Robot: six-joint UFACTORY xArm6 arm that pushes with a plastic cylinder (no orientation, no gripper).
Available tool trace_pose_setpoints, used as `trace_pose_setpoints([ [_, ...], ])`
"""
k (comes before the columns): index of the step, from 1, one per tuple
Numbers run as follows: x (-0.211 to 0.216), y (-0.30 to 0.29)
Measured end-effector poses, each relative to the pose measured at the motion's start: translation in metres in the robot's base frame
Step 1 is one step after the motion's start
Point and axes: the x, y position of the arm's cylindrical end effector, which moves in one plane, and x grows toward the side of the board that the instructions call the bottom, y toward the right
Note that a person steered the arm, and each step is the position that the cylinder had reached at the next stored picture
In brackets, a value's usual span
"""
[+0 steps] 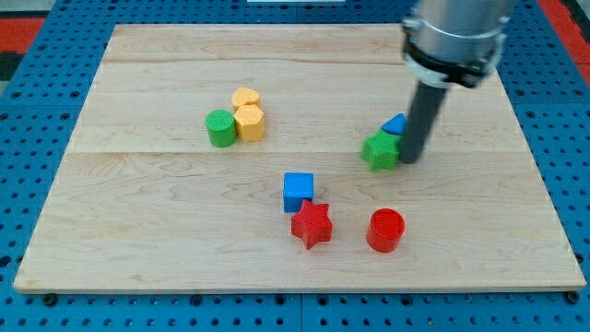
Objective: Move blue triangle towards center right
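The blue triangle [395,124] lies right of the board's middle, mostly visible just left of the dark rod. A green star [381,150] touches it at its lower left. My tip [410,159] rests on the board just right of the green star and just below the blue triangle, touching or nearly touching both.
A blue cube [298,191] sits above a red star [312,225], with a red cylinder [385,231] to their right. A green cylinder [220,128] and two yellow blocks [247,112] cluster at the upper left. The wooden board [138,231] lies on a blue pegboard.
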Motion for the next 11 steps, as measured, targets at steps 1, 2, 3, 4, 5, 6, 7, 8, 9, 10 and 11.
trace_pose_setpoints([
  [1,-0.018,-0.107],
  [2,-0.045,-0.156],
  [3,-0.059,-0.083],
  [4,-0.075,-0.046],
  [5,-0.042,-0.005],
  [6,-0.021,0.03],
  [7,-0.026,0.07],
  [8,-0.03,0.086],
  [9,-0.041,0.093],
  [10,-0.056,0.106],
  [11,-0.024,0.144],
])
